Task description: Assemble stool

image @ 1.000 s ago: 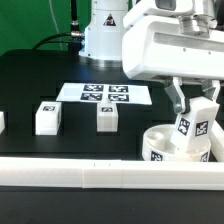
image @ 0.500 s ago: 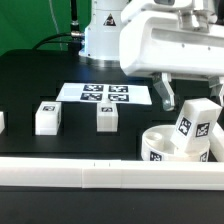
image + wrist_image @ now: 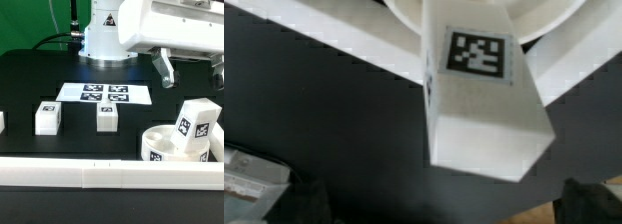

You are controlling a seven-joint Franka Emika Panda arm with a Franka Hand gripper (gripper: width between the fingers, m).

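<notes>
My gripper (image 3: 193,80) hangs open and empty, jaws spread wide, above the leg block (image 3: 196,124) and clear of its top. That leg block stands in the seat disc (image 3: 152,143), leaning towards the exterior view's right rather than upright, with its tag facing the camera. The disc sits on the black table (image 3: 30,80) just behind the long white rail (image 3: 70,178).

I judge the step in hand to be getting this leg properly home in the seat. To do it well I would keep the fingers (image 3: 165,72) wide, stay centred over the block, and take it low on its flat sides. I would square it to vertical before pressing or turning, since a tilted leg is likely to jam. Any sideways travel should start only from well above the block's top corner.

Further out, a second leg block (image 3: 48,117) and a third leg block (image 3: 107,118) stand apart on the table, in front of the marker board (image 3: 68,92).

I cannot see the foot of the leaning block or any socket, because the disc's rim hides them, so I cannot tell whether it is engaged. The far finger is cut off at the exterior view's right edge. A white piece (image 3: 2,121) at its left edge is too cropped to name. The wrist view is centred on the block (image 3: 482,100) and blurred.
</notes>
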